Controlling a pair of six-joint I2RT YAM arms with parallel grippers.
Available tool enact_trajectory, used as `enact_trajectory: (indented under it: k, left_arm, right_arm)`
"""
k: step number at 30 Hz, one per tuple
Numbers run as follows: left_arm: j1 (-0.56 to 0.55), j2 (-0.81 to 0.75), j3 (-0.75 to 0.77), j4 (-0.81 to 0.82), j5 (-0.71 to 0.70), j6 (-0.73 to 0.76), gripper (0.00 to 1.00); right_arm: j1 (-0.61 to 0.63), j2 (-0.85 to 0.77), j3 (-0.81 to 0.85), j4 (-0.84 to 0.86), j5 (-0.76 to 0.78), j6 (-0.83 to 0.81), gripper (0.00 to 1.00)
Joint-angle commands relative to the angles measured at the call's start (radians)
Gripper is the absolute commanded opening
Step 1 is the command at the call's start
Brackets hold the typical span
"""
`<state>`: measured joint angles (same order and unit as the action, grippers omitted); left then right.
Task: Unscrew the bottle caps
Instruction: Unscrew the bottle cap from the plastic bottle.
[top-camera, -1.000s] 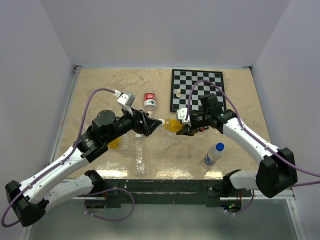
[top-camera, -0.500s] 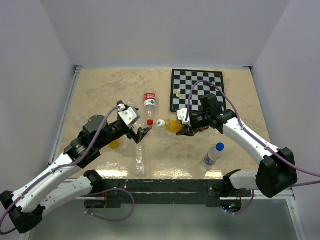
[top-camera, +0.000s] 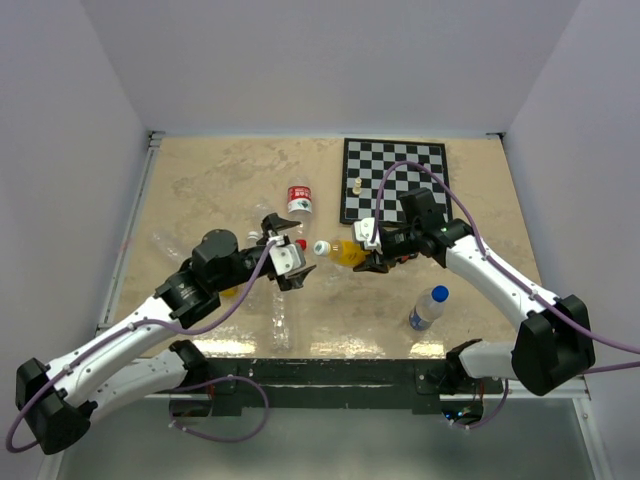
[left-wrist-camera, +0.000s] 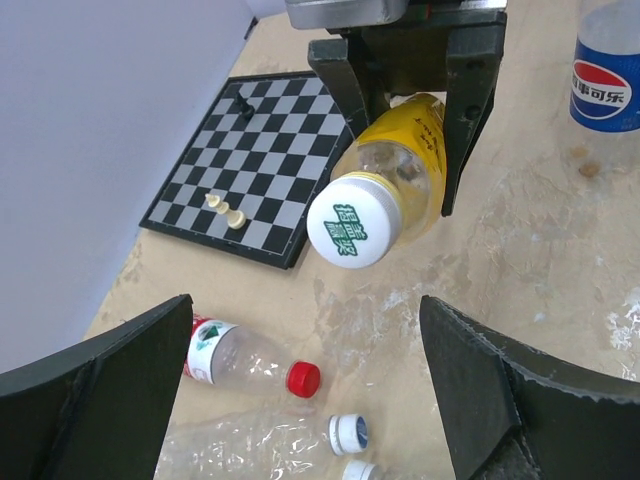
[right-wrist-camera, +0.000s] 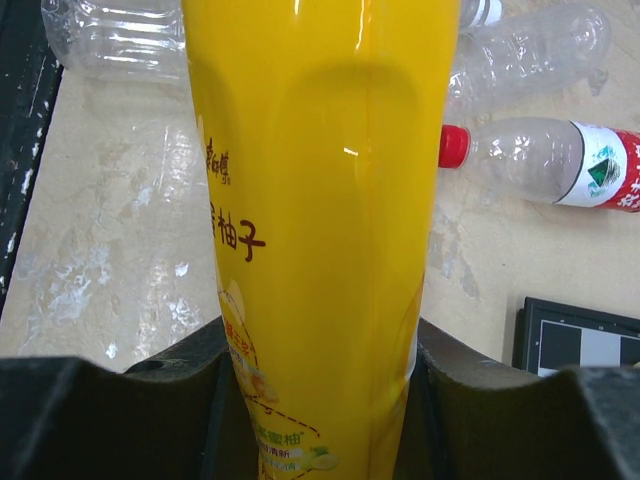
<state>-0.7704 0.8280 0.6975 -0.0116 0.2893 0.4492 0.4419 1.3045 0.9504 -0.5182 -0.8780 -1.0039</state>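
Note:
An orange-yellow bottle (top-camera: 347, 251) hangs sideways above the table, with my right gripper (top-camera: 374, 254) shut on its body (right-wrist-camera: 320, 200). Its white ribbed cap (left-wrist-camera: 353, 220) is on the neck and points at my left gripper (top-camera: 299, 263). That gripper is open wide, a short way from the cap and touching nothing; its fingers (left-wrist-camera: 100, 385) frame the bottom of the left wrist view. A second orange-yellow bottle (top-camera: 230, 288) lies partly under the left arm. A clear bottle with a blue-and-white label (top-camera: 427, 308) and a blue cap lies at the front right.
A clear bottle with a red cap (left-wrist-camera: 303, 378) and a red label lies below the held bottle. Longer clear bottles (top-camera: 280, 312) lie near the front edge, one with a white-and-blue cap (left-wrist-camera: 348, 432). A chessboard (top-camera: 393, 180) with a few pieces sits at the back right.
My left gripper has let go of the white cap, opened wide, drawn back to the left and then moved in toward the cap again, with its wrist turned. The cap stays on the bottle. The right arm has not moved.

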Motion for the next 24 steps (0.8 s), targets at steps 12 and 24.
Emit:
enact_trajectory:
  k: [12,24]
  left_arm:
    - [0.002,0.077,0.069,0.114,0.208,0.006,0.81]
    - [0.003,0.126,0.114,0.068,0.255,-0.001,0.53]
  right_arm:
    - [-0.002,0.007,0.03,-0.011,-0.024,-0.022,0.0]
    - [-0.002,0.007,0.03,-0.011,-0.024,-0.024,0.0]
